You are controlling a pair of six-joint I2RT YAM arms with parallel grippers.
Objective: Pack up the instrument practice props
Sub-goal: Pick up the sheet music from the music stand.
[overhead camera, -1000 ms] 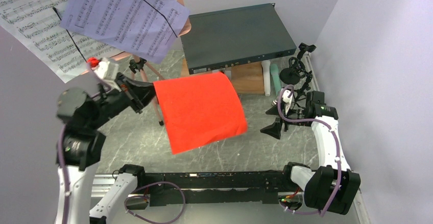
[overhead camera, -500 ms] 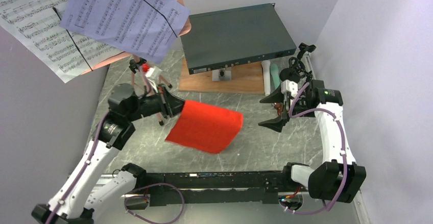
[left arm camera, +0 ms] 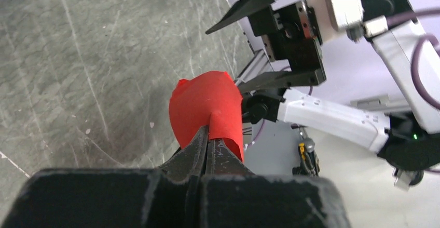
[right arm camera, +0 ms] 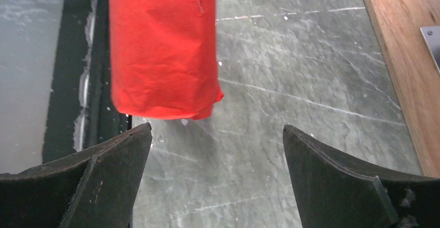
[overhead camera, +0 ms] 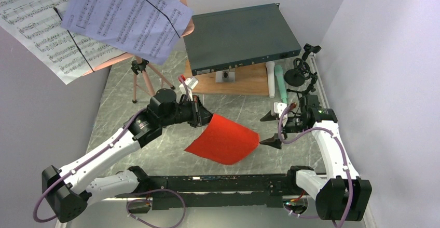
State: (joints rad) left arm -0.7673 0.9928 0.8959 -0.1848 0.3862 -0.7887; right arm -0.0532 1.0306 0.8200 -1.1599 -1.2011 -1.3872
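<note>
My left gripper [overhead camera: 206, 120] is shut on the edge of a red sheet [overhead camera: 224, 141], which curls and hangs low over the table's front middle; it also shows in the left wrist view [left arm camera: 206, 106] and the right wrist view [right arm camera: 162, 46]. My right gripper [overhead camera: 271, 129] is open and empty, just right of the sheet's free end. The salmon-pink tripod music stand [overhead camera: 145, 77] stands at the back left, with a lavender page [overhead camera: 127, 17] and a white page [overhead camera: 36, 20] on it. A small black mic stand [overhead camera: 301, 75] and white and mint tubes [overhead camera: 275, 80] sit at the back right.
A dark grey rack-mount box [overhead camera: 238, 36] rests on a wooden board [overhead camera: 249, 85] at the back middle. A black rail [overhead camera: 218, 186] runs along the near edge. Walls close in on the left and right.
My left gripper has carried the red sheet down and to the right, toward the table's front middle. My right gripper has barely moved, beside the sheet's end.
</note>
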